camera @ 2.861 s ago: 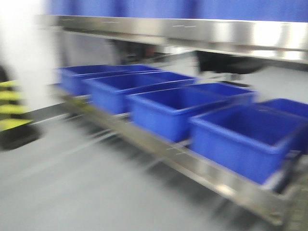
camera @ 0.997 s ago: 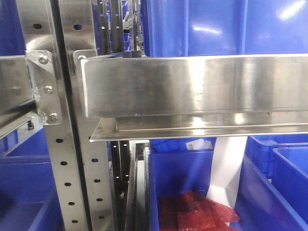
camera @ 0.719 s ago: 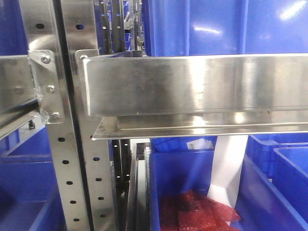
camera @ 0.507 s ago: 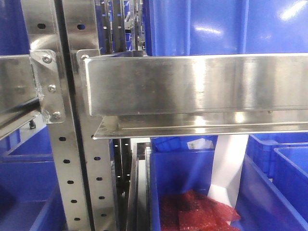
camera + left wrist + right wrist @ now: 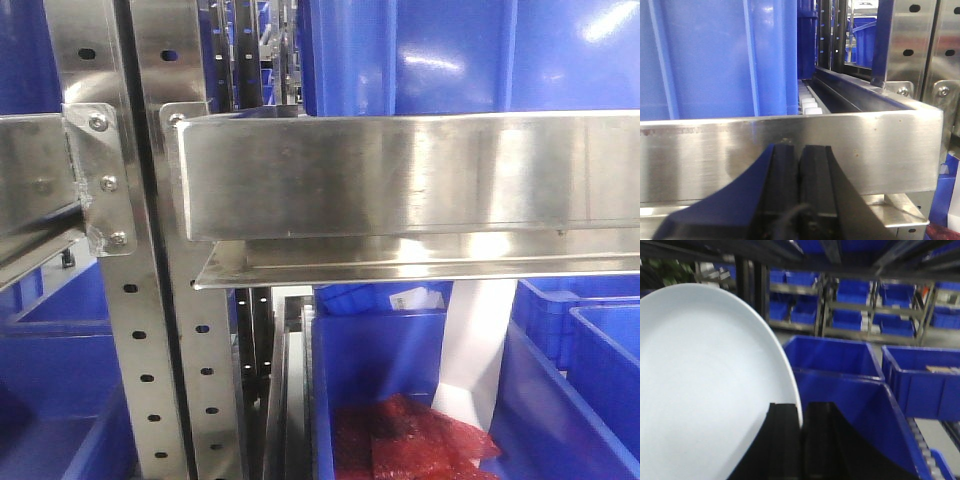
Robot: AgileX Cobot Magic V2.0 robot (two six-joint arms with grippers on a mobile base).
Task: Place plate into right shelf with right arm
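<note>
A: Right wrist cam, what's nearest?
B: The right gripper [image 5: 801,440]. Its two black fingers [image 5: 782,440] pinch the rim of the plate [image 5: 705,390], and the edge runs down into the slit btwn them. The plate fills the left half of that view, white face to the cam, rim curving from top left down to the pinch.

A: Is it resting on anything?
B: Can't tell, the lower part runs out of frame. It shows only in this view. Beyond it are open blue bins [image 5: 832,357], set lower. Far bg is racks w/ more bins [image 5: 850,305], blurry.

A: Left side?
B: The left gripper [image 5: 800,185] has its fingers pressed flat together, nothing btwn them. It points level at a steel rail [image 5: 880,145] just ahead; can't tell if they touch. Above the rail stands a blue tub [image 5: 715,55], w/ white rollers [image 5: 810,105] beside it. Perforated uprights [image 5: 910,45] stand at right.

A: Front cam?
B: The right shelf [image 5: 400,175] is close up, its shiny lipped rail running across. At left is a bolted bracket [image 5: 100,180] on a perforated post [image 5: 150,330]. Under the rail is a lower bin [image 5: 380,360] holding red crinkly material [image 5: 410,445], w/ a white strip [image 5: 470,350] hanging into it.
</note>
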